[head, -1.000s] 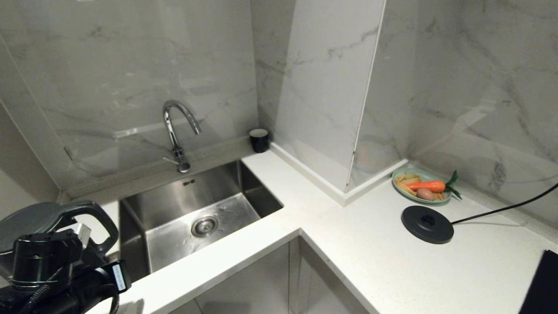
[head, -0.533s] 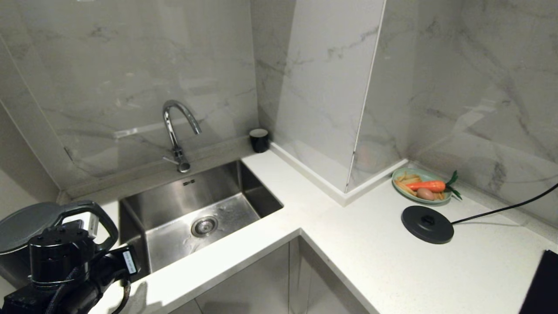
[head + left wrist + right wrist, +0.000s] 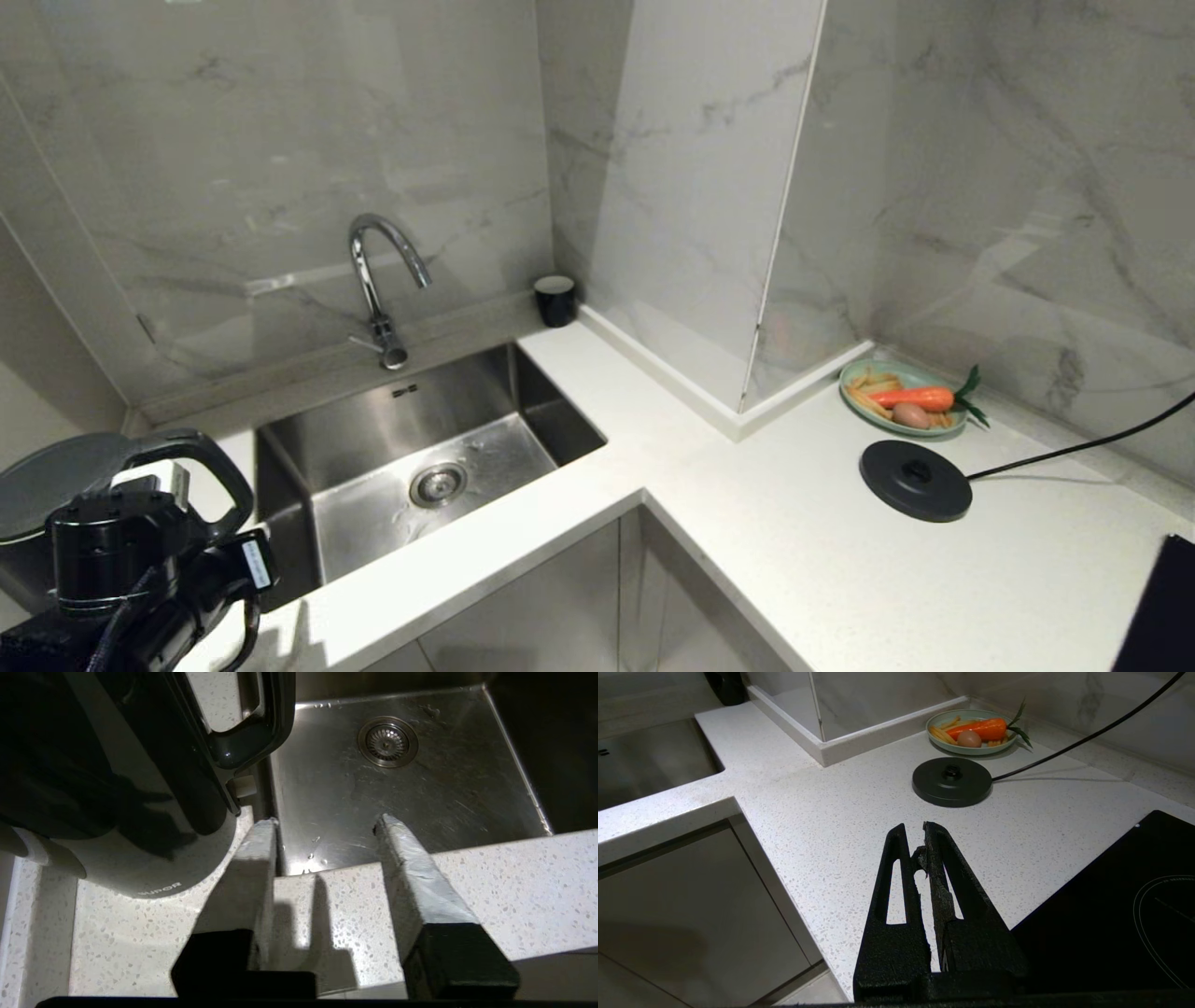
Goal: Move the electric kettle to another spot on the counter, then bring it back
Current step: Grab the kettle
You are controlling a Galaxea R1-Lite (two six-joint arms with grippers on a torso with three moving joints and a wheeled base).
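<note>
Left wrist view has the electric kettle (image 3: 140,788) standing on the counter (image 3: 490,896) just left of the sink (image 3: 402,779), well apart from its base disc (image 3: 915,479). Left gripper (image 3: 327,826) sits beside it, jaws apart with nothing between them; right gripper (image 3: 920,842) is parked over the counter, clenched on nothing. That glossy body looks slippery and probably hefty, so the loop handle (image 3: 252,732) seems the only sane grab spot.
</note>
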